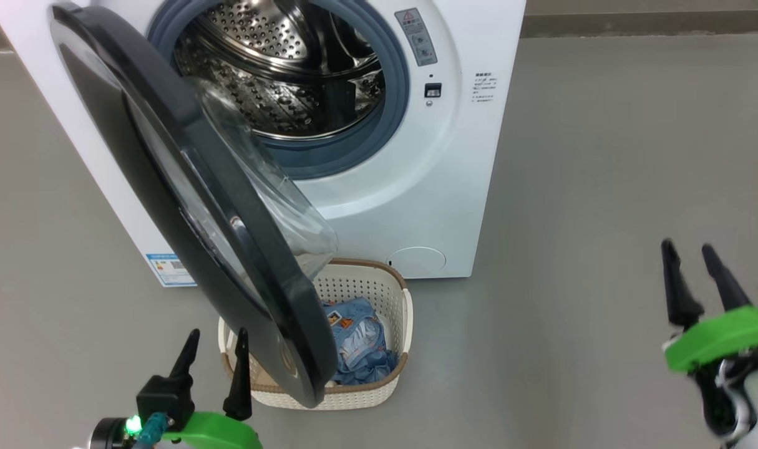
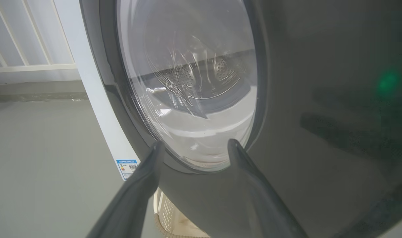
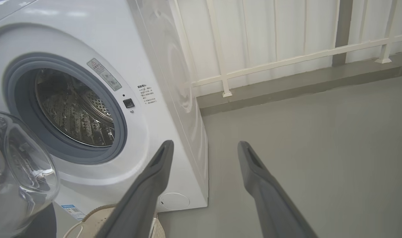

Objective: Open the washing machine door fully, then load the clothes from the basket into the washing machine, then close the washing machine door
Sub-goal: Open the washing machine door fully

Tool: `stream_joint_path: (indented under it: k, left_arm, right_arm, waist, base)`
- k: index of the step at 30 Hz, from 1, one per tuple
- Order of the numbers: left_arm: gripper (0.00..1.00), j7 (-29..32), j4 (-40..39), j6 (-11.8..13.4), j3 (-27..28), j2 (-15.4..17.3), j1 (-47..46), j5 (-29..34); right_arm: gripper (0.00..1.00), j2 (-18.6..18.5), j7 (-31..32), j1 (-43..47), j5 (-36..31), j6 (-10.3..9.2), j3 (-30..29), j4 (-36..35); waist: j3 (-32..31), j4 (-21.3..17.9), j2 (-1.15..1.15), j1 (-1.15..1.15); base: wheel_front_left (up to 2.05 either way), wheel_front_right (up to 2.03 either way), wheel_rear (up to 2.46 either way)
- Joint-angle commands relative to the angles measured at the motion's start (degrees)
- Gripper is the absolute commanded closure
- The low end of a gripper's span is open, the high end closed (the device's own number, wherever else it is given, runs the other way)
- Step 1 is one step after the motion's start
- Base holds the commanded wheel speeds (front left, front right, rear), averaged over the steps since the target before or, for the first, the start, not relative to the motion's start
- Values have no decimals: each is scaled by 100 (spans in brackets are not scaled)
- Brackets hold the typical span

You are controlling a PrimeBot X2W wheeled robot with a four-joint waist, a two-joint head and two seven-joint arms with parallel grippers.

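The washing machine door is standing half open over the basket on the floor. Your left hand and right hand are hovering, both spread apart and empty. The door is looking stiff and slippery; I think pushing its black rim is safest.

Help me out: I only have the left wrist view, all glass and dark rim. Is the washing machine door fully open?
Observer: No. In the head view the washing machine door stands only partway open, its lower edge hanging over the basket.
Operator: Anything loaded yet?
Observer: The light blue clothes lie in the basket; the visible part of the drum holds none.
Operator: And the right claw?
Observer: The right claw is open and empty, over the floor to the right of the washing machine.
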Motion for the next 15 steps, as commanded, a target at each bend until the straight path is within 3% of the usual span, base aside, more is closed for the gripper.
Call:
stream_joint_path:
  k: [1,6,15]
  left_arm:
    - [0,-37,-157,17,169,87,-70,51]
    - [0,-37,-157,8,170,84,-50,37]
    - [0,-37,-134,-12,165,85,-20,26]
  right_arm:
    - [0,138,-68,303,-586,26,-216,-266]
    - [0,599,-49,826,-1465,26,-761,-687]
    - [0,1434,507,1929,-2937,26,-1506,-2256]
  waist:
    - [-16,-20,0,0]
    - [-29,-43,0,0]
    - [-61,-89,0,0]
  base:
    - [0,0,0]
    - [0,0,0]
    - [0,0,0]
